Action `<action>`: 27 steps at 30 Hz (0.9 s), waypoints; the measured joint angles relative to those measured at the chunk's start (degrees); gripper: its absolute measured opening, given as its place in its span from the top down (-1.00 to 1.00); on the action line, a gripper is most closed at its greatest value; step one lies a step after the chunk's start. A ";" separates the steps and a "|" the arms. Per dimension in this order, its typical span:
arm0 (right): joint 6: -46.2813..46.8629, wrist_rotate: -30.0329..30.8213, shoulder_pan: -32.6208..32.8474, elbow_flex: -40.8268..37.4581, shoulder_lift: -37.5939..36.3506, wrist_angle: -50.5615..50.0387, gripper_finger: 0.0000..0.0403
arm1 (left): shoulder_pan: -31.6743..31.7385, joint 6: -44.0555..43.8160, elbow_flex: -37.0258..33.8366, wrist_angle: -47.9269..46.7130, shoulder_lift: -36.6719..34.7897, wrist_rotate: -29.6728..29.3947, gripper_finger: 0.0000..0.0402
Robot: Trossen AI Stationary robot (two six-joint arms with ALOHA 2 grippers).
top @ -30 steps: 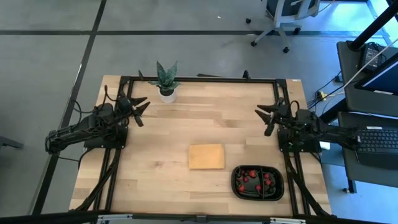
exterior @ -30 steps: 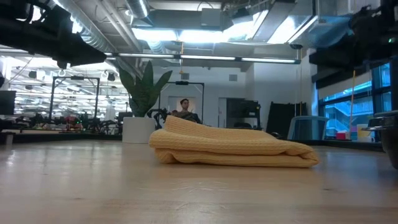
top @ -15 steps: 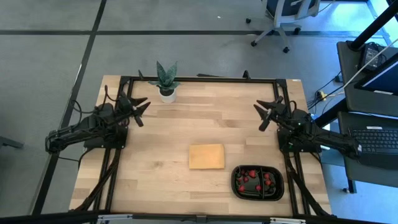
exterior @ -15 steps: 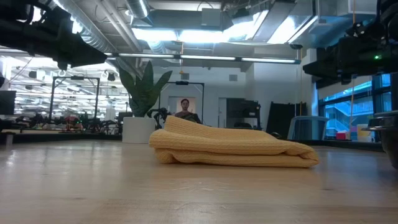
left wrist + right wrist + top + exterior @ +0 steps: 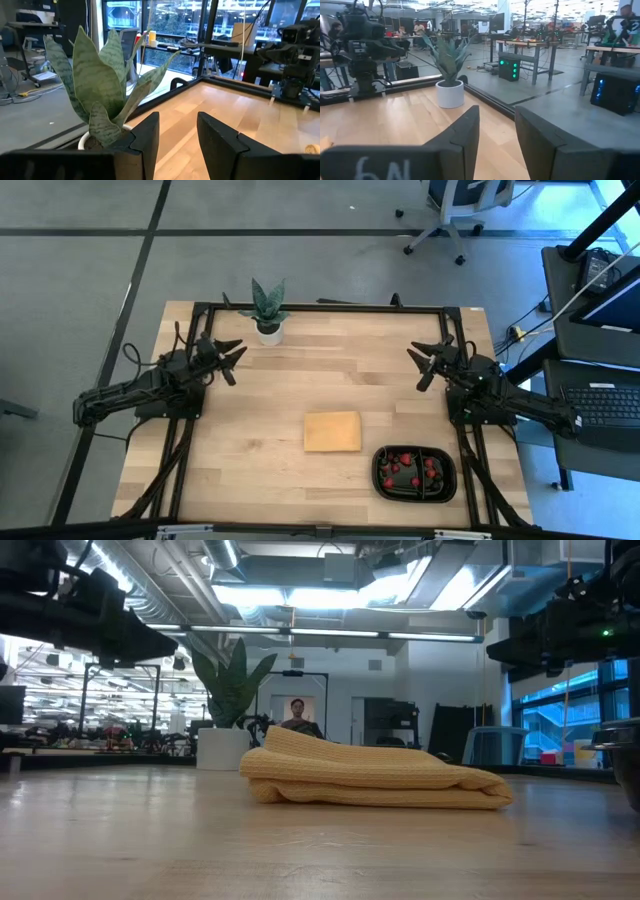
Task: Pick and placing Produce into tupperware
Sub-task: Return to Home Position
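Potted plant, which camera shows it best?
Right wrist view: the potted plant shows whole, pot and leaves. Left wrist view: big leaves, pot mostly hidden. Low view: distant, beyond the tan cloth. High view: only from above.

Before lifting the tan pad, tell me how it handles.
The tan pad looks like folded knit cloth, so it would probably flop and unfold when lifted. Lying flat and low, it should slide rather than roll.
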 joint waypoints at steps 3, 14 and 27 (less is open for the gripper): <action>0.08 -0.56 0.01 0.00 0.02 -0.04 0.37 | 0.00 0.20 0.00 -0.36 0.00 0.00 0.38; -3.62 -0.67 0.02 0.00 0.07 -0.15 0.37 | 0.00 3.42 0.00 -0.53 0.00 -0.46 0.38; -3.99 -0.67 0.02 0.00 0.06 -0.15 0.37 | 0.00 9.50 0.00 -0.58 0.00 -0.51 0.38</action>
